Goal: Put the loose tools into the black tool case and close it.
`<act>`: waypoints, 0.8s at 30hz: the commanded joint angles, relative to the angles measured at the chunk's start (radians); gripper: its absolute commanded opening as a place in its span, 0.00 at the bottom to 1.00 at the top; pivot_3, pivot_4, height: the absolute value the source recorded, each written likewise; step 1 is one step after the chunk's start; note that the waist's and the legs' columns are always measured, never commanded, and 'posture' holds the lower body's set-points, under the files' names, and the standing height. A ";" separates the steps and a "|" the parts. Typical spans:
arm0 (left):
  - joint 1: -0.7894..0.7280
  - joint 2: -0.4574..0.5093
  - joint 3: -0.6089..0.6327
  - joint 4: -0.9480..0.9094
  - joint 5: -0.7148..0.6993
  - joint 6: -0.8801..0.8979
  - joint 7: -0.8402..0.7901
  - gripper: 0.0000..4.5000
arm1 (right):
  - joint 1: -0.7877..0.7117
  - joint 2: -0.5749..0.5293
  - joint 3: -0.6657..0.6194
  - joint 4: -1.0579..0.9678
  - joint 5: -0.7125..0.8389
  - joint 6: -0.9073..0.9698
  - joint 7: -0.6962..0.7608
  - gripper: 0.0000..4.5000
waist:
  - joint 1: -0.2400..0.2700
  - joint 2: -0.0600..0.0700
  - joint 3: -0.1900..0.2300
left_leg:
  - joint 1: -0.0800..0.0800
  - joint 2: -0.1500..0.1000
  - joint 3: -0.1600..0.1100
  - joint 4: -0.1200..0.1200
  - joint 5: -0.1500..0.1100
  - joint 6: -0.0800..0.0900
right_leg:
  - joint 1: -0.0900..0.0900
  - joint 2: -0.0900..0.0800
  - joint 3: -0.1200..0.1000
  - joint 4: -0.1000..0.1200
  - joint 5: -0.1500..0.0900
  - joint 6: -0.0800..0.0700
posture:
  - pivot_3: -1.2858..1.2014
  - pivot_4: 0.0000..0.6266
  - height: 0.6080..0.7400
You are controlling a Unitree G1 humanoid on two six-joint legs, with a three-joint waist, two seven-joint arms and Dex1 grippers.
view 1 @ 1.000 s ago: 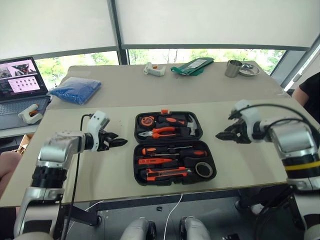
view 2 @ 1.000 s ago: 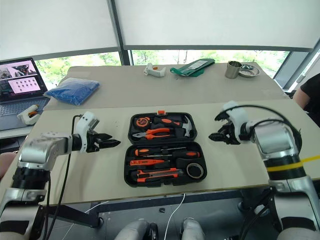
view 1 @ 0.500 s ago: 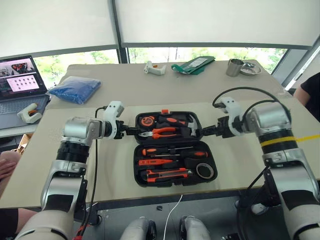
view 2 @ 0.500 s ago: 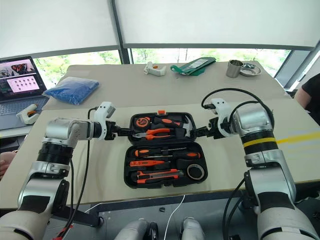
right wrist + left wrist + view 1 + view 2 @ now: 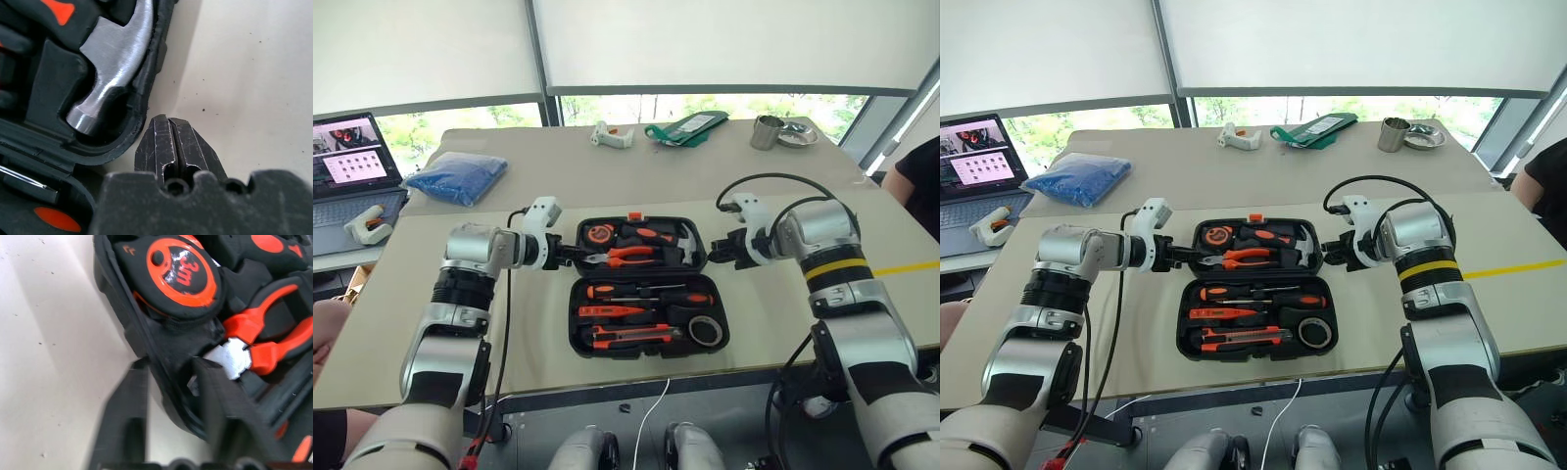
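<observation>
The black tool case (image 5: 576,318) lies open on the table. Its near half holds the screwdrivers (image 5: 651,291), the utility knife (image 5: 631,335) and the tape roll (image 5: 707,331) in their recesses. The far half holds a tape measure (image 5: 183,271), pliers and a hammer (image 5: 105,73). My left gripper (image 5: 570,254) is at the far half's left edge, shut on its rim (image 5: 146,340), one finger outside and one inside. My right gripper (image 5: 713,257) sits shut and empty on the table, touching the far half's right corner beside the hammer head.
A blue bag (image 5: 460,174) and a laptop (image 5: 347,157) are at the far left. A white tool (image 5: 613,135), a green item (image 5: 687,127) and a metal cup (image 5: 766,131) stand on the rear table. A person (image 5: 918,181) is at the right edge.
Both arms moved inward from the table's sides to the case's far half. The left jaws narrowed around its left rim. The right gripper shut at its right corner.
</observation>
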 commanded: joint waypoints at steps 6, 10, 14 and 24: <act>-0.003 0.012 0.023 -0.030 -0.014 0.015 0.004 0.28 | -0.035 -0.082 0.042 -0.088 -0.001 0.004 0.070 0.49 | 0.000 0.000 0.000 | 0.000 0.000 0.000 0.000 0.000 0.000 | -0.001 0.000 0.000 0.000 0.000 0.000 | 0.52 0.24 1.00; 0.000 0.010 0.021 -0.033 -0.014 0.016 0.004 0.28 | -0.057 -0.057 0.005 -0.049 0.017 0.040 0.051 0.80 | 0.000 0.000 0.000 | 0.000 0.000 0.000 0.000 0.000 0.000 | -0.001 -0.001 0.000 0.000 0.000 -0.001 | 0.52 0.24 1.00; 0.005 0.003 0.017 -0.037 -0.015 0.013 0.008 0.28 | -0.060 -0.013 -0.012 0.004 0.019 0.041 0.012 0.80 | 0.000 0.000 0.000 | 0.000 0.001 0.000 -0.001 0.000 0.000 | -0.001 -0.001 0.000 0.000 0.000 -0.001 | 0.52 0.24 1.00; 0.028 0.004 0.020 -0.057 -0.021 0.003 0.021 0.28 | -0.050 0.035 0.017 0.077 -0.018 0.005 -0.038 0.41 | 0.000 0.000 0.000 | 0.000 0.000 0.000 -0.002 0.000 0.000 | -0.001 0.000 0.000 0.000 0.001 -0.001 | 0.52 0.24 1.00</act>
